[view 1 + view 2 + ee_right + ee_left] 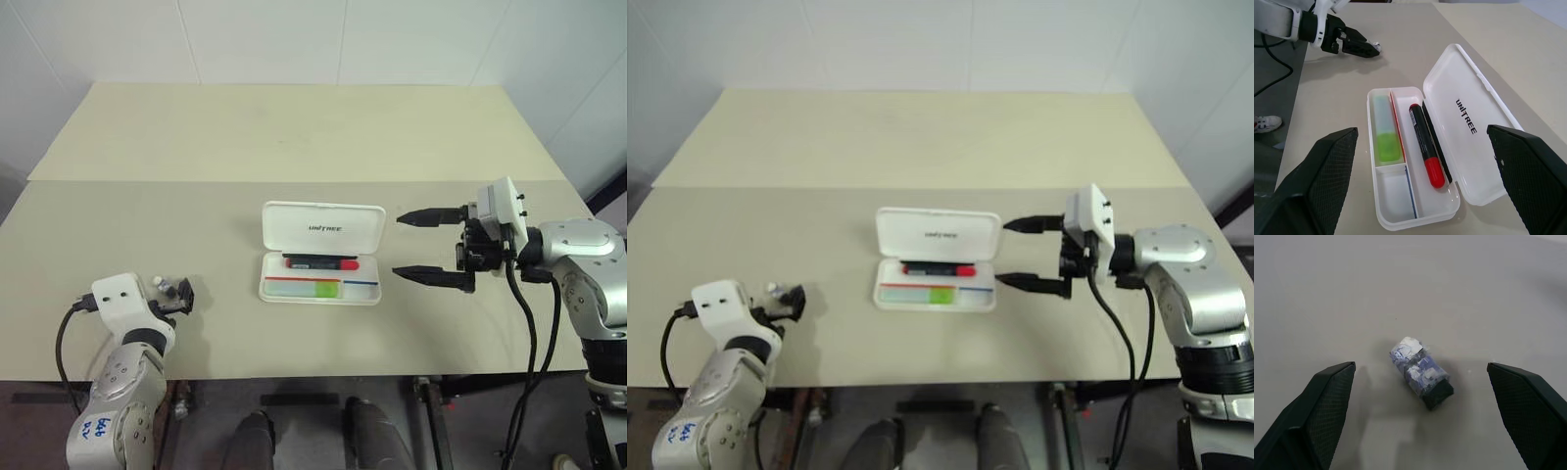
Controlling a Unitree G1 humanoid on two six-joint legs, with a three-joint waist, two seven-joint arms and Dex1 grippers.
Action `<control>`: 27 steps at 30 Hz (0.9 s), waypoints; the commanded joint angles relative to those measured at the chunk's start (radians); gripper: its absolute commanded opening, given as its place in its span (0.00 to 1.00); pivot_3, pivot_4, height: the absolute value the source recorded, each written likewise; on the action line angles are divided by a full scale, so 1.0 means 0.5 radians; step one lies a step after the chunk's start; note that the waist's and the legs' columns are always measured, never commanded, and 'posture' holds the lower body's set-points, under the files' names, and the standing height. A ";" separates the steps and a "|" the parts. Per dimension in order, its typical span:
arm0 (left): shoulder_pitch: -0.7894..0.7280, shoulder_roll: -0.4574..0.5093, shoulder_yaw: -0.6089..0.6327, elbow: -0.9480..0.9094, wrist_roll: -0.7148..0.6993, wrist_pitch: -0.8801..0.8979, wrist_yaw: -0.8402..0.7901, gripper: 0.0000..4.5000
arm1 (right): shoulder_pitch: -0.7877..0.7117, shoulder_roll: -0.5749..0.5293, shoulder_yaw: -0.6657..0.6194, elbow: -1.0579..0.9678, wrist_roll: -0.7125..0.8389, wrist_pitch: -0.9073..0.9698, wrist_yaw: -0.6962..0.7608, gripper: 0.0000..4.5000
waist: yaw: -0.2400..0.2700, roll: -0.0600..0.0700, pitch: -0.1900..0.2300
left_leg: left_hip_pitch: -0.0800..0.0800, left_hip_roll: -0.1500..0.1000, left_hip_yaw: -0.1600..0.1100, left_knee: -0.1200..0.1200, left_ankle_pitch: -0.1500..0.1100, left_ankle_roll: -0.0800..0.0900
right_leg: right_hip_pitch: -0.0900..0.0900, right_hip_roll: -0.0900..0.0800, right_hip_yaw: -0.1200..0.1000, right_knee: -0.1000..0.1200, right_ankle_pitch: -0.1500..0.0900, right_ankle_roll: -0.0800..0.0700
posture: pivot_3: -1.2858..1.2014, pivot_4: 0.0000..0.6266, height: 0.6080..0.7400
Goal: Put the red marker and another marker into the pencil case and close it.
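Note:
The white pencil case lies open in the middle of the table, lid folded back. In its tray the red marker lies along the hinge side. Another marker, mint green with a lime cap, lies in the front compartment. My right gripper hovers just right of the case, open and empty, fingers pointing at it. My left gripper is low at the table's front left, open, with nothing held.
A small stubby object wrapped in blue and white with a dark end lies on the table between the left fingers, untouched. The beige table has a seam across its width, and a white wall stands behind it.

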 commanded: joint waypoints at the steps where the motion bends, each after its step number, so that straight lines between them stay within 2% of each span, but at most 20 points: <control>1: -0.033 0.047 0.018 0.019 0.026 -0.008 -0.044 1.00 | 0.003 -0.022 -0.091 -0.099 0.047 -0.013 -0.041 0.99 | 0.000 0.000 0.000 | 0.000 0.000 0.000 0.000 0.000 0.000 | 0.000 0.000 0.000 0.000 0.000 0.000 | 0.52 0.24 1.00; 4: -0.082 0.032 0.032 0.077 0.011 0.020 -0.037 1.00 | 0.030 -0.023 -0.119 -0.147 0.066 -0.004 -0.073 0.99 | 0.004 0.000 0.000 | 0.000 0.000 0.000 -0.001 0.000 0.000 | 0.000 0.000 0.000 -0.001 0.000 0.000 | 0.52 0.24 1.00; 6: -0.101 0.033 0.041 0.106 0.016 0.031 -0.036 0.91 | 0.043 -0.021 -0.133 -0.172 0.075 0.001 -0.097 1.00 | 0.009 0.000 0.000 | 0.000 0.000 0.000 -0.002 0.000 0.000 | 0.000 0.000 0.000 0.000 0.000 0.000 | 0.52 0.24 1.00; 9: -0.113 0.035 0.052 0.116 0.015 0.069 -0.036 0.72 | 0.053 -0.017 -0.141 -0.196 0.086 0.000 -0.130 1.00 | 0.013 0.000 0.000 | 0.000 0.000 0.000 -0.001 0.000 0.000 | 0.000 0.000 0.000 -0.001 0.000 0.000 | 0.52 0.24 1.00; 15: -0.147 0.043 0.058 0.119 0.011 0.114 -0.059 0.26 | 0.055 -0.015 -0.139 -0.203 0.096 -0.013 -0.160 1.00 | 0.035 0.000 0.000 | 0.000 0.000 0.000 -0.001 0.000 0.000 | 0.000 0.000 0.000 0.000 0.000 0.000 | 0.52 0.24 1.00; 18: -0.173 0.044 0.062 0.120 0.019 0.135 -0.059 0.07 | 0.046 -0.008 -0.134 -0.190 0.097 -0.026 -0.172 1.00 | 0.040 0.000 0.000 | 0.000 0.000 0.000 -0.001 0.000 0.000 | 0.000 0.000 0.000 0.000 0.000 0.000 | 0.52 0.24 1.00; 27: -0.363 -0.002 0.056 0.150 0.008 -0.054 -0.094 0.07 | 0.103 0.007 -0.145 -0.164 0.068 -0.071 -0.230 1.00 | 0.047 -0.001 0.000 | 0.000 0.000 0.000 -0.001 0.000 0.000 | 0.000 0.000 0.000 -0.001 0.000 0.000 | 0.52 0.24 1.00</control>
